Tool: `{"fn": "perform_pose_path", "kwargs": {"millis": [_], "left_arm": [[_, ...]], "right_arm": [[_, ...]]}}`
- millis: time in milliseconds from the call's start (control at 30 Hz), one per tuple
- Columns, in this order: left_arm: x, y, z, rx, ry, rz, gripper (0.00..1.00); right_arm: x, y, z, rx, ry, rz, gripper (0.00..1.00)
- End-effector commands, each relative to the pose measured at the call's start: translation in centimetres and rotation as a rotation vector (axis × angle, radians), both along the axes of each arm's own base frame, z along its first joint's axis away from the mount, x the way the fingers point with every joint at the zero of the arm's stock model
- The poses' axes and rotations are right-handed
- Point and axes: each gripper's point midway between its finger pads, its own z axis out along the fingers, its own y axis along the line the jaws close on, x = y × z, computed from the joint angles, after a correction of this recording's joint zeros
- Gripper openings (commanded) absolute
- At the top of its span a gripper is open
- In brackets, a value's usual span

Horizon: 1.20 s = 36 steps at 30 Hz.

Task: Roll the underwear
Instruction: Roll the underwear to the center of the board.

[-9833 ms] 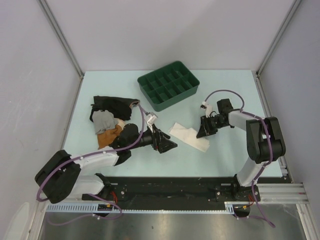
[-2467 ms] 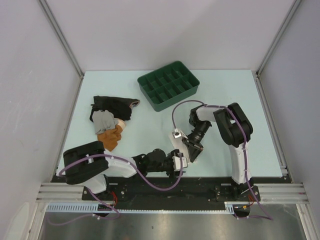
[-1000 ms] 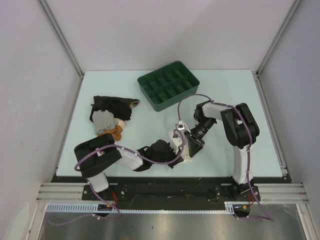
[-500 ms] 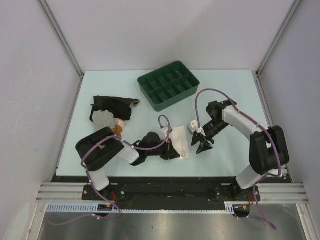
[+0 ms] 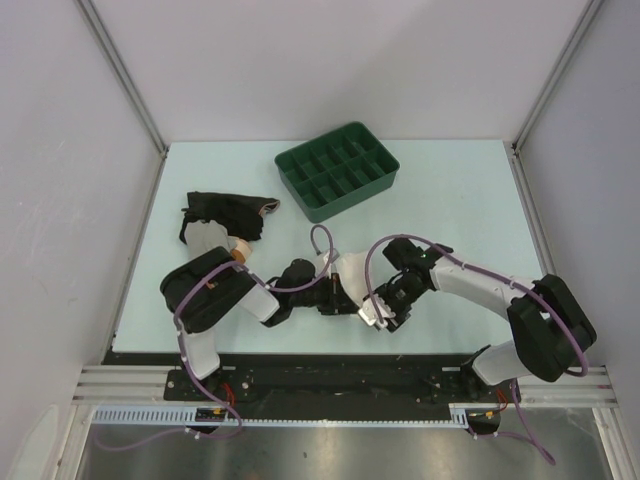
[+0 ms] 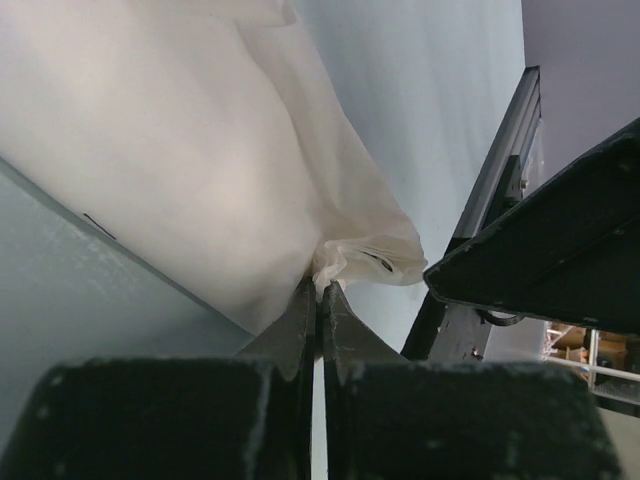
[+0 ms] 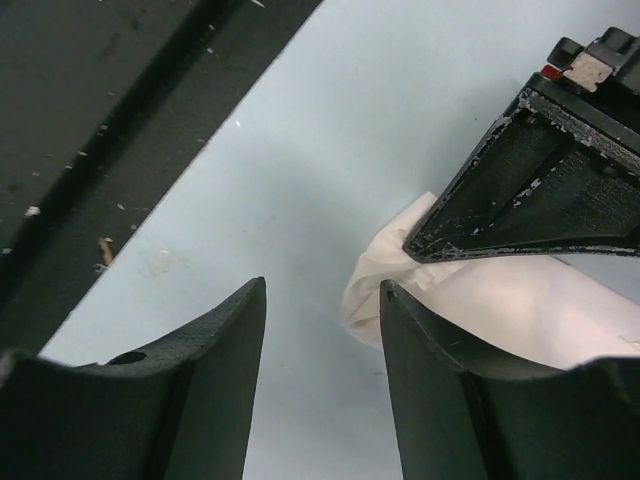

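Observation:
The underwear (image 5: 352, 270) is a small cream bundle near the table's front middle. My left gripper (image 5: 340, 298) is shut on a fold at its near end; in the left wrist view the jaws (image 6: 320, 288) pinch that bunched fold of the underwear (image 6: 180, 150). My right gripper (image 5: 383, 312) sits just right of it, low over the table. In the right wrist view it (image 7: 323, 285) stands open over bare table, with the underwear's edge (image 7: 470, 300) beside its right finger (image 7: 420, 360) and the left gripper's black finger (image 7: 540, 190) resting on the cloth.
A green compartment tray (image 5: 338, 170) stands at the back centre. A pile of black, grey and orange-brown garments (image 5: 222, 225) lies at the left. The black base rail (image 5: 330, 375) runs along the table's near edge, close in front of both grippers.
The right gripper let go of the underwear, opened, swung out to the right, then came back in low at the garment's near right corner. The left gripper closed on the cloth.

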Motion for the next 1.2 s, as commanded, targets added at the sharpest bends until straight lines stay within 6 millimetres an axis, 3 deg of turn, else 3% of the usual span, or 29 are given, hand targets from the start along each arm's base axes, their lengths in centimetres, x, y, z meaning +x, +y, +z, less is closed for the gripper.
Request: {"fn": "perform_pose_path", "kwargs": {"millis": [0,300,633,767,800,967,1167], "left_arm": [[0.6,-0.2,-0.3,-0.008,0.038,0.024,0.01],[0.7,-0.2,-0.5,-0.031,0.053,0.027,0.0],[0.9,-0.3,0.3,-0.061,0.045,0.033,0.0],[1.3,-0.1,1.3,-0.098,0.028,0.053,0.0],[1.4,-0.1,1.7,-0.109,0.022,0.059,0.0],[2.0,1.4,4.6,-0.173,-0.07,0.115,0.17],[1.4,3.8,7.3,-0.21,-0.213,0.144,0.44]], "right_arm": [[1.9,1.3,-0.1,0.024,-0.131,0.003,0.53],[2.1,1.7,-1.7,-0.022,-0.136,-0.007,0.47],[3.6,0.2,-4.4,-0.123,-0.205,-0.054,0.41],[3.7,-0.3,-5.2,-0.155,-0.197,-0.071,0.3],[3.7,-0.3,-5.2,-0.159,-0.193,-0.077,0.24],[2.8,-1.0,-5.6,-0.192,-0.111,-0.123,0.13],[2.2,-1.5,-3.8,-0.168,0.085,-0.213,0.08]]}}
